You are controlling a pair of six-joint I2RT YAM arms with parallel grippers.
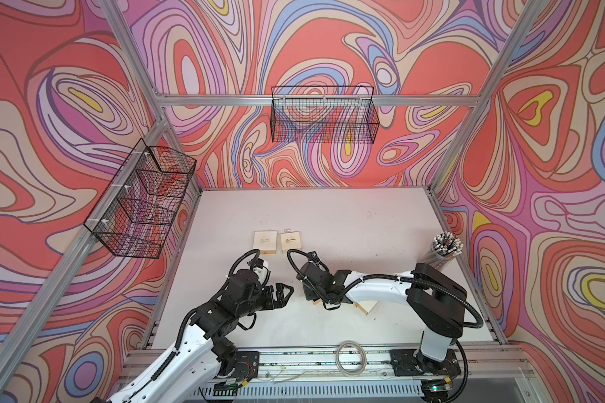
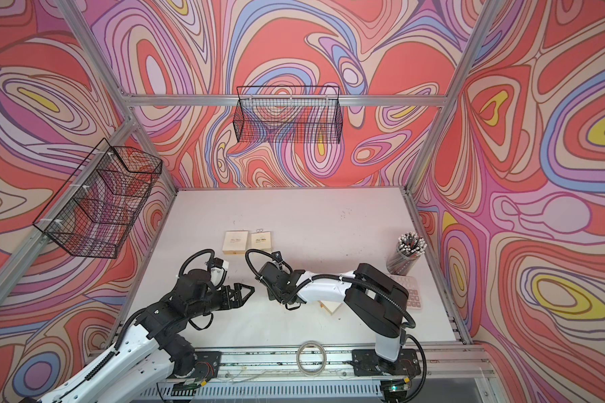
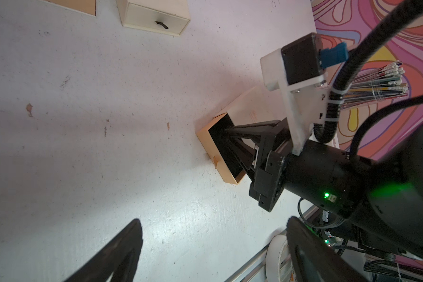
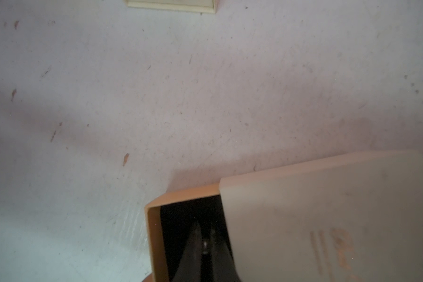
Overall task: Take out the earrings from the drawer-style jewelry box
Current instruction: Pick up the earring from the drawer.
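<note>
White, scuffed table across the lower middle in both top views. Black wire basket on the patterned back wall, upper centre; second wire basket on the wall at left.

Left pincer low and left of centre in a top view, spread wide, gripping nothing, over bare table.

Right pincer at centre-right of the left wrist view, set inside the pulled-out black-lined drawer of a cream cardboard drawer-style jewelry box. Closed to a sliver, with a tiny pale speck between the fingertips in the right wrist view, too small to name.

Two closed cream square boxes with dark script, side by side just above the arms in both top views. Clear cup of black white-tipped sticks at the right edge of the table.

Earrings: two tiny silvery-white pieces on the table, just beside the upper edge of the right-hand closed box, well apart from both pincers
</note>
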